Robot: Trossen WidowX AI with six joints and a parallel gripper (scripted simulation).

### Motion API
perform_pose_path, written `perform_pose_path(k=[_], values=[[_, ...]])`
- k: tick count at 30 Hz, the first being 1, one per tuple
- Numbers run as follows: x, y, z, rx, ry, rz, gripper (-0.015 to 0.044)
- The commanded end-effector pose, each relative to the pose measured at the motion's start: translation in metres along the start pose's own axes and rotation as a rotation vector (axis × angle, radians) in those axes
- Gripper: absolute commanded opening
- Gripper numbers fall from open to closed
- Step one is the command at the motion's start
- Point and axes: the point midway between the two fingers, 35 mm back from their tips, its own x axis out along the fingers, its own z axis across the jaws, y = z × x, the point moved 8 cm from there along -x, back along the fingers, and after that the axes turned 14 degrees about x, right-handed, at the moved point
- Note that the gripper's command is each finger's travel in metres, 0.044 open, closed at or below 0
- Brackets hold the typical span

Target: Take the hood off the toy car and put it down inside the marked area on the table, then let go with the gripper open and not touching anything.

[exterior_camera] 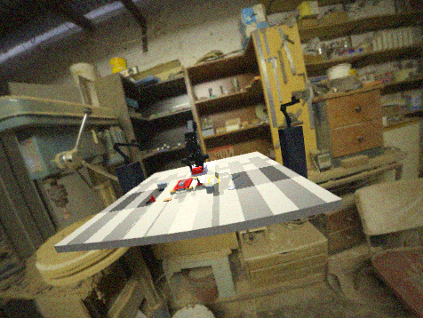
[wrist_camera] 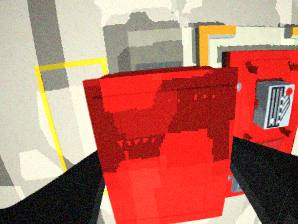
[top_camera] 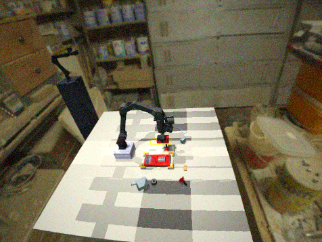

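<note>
Tool [wrist_camera: 162, 183] clamped on red hood [wrist_camera: 162, 143], black fingers pressing both sides. Hood lifted off table [top_camera: 203, 203], hanging over yellow-outlined area [top_camera: 160, 140], partly over its edge in wrist view. Red toy car [top_camera: 156, 159] on table just beside area, toward near edge. Small grey block [top_camera: 182, 139] near area, apart from hood.

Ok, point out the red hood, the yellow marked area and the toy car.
Red hood [wrist_camera: 166, 143], wrist view, middle of its top face, held in the end effector.
Yellow marked area [wrist_camera: 47, 106], wrist view, left outline.
Toy car [top_camera: 156, 159], top view, red body centre.
</note>
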Motion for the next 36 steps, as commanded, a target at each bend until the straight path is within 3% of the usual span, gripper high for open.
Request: perform_pose_path(k=[1,17,36], values=[[0.001,0.01,0.015,0.001,-0.001,0.013,0.0],[-0.002,0.052,0.076,0.001,-0.011,0.018,0.0],[0.008,0.053,0.079,0.001,-0.011,0.018,0.0]])
